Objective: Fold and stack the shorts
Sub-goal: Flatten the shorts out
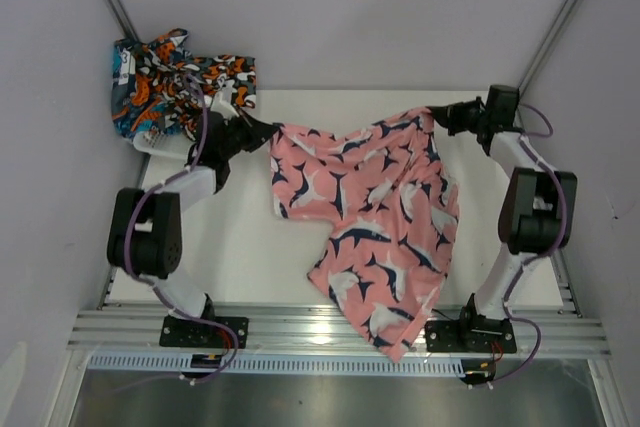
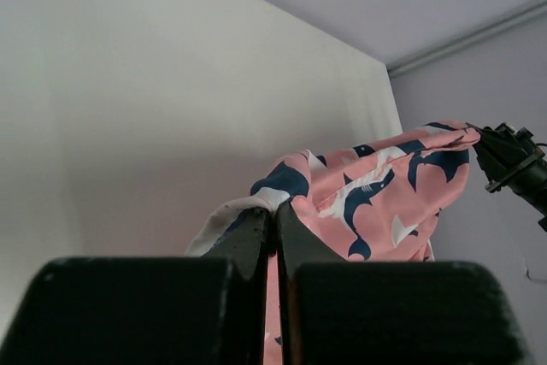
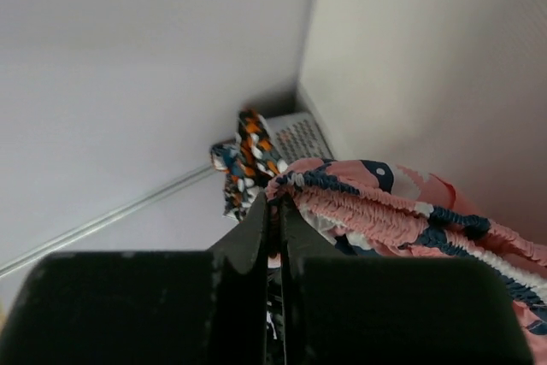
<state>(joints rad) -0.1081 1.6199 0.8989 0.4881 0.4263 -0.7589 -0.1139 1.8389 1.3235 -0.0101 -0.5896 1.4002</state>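
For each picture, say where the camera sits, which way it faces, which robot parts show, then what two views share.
Top: above and behind, looking down on the table; both arms show, left gripper and right gripper stretching the pink shorts.
Left wrist: on that wrist, facing the right gripper past its shut fingers.
Right wrist: on that wrist, facing the far heap of shorts past shut fingers.
All share pink shorts.

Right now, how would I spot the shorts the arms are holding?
Find the white table. Stretched over it between the left gripper and right gripper are the pink shorts. Navy-and-white sharks set them apart from the orange-blotched pile at the far-left corner.
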